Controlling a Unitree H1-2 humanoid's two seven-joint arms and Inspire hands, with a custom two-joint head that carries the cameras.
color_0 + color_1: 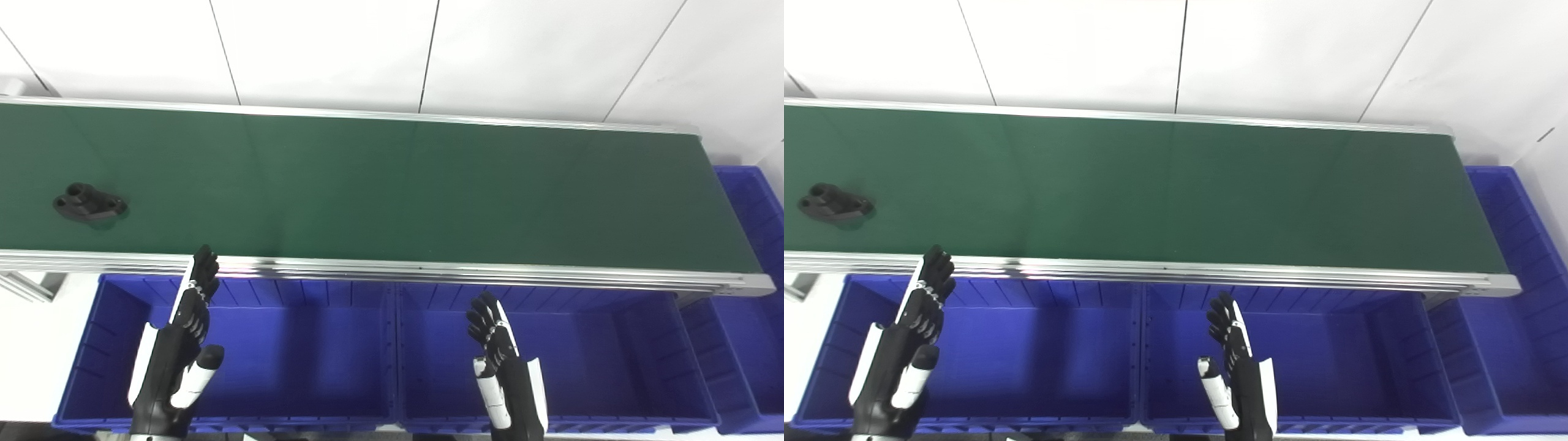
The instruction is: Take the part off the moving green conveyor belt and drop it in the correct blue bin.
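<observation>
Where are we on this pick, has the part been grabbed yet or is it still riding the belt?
Nothing looks done yet. The black part lies untouched at the left end of the green belt. In hand: nothing; the left hand and right hand are both open, raised over the blue bins, the left one nearer the part. Left to do: reach, grasp, lift, then drop it into a bin.

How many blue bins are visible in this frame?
3. The left bin and middle bin sit side by side below the conveyor belt; the end bin is beyond its right end, partly cropped.
</observation>
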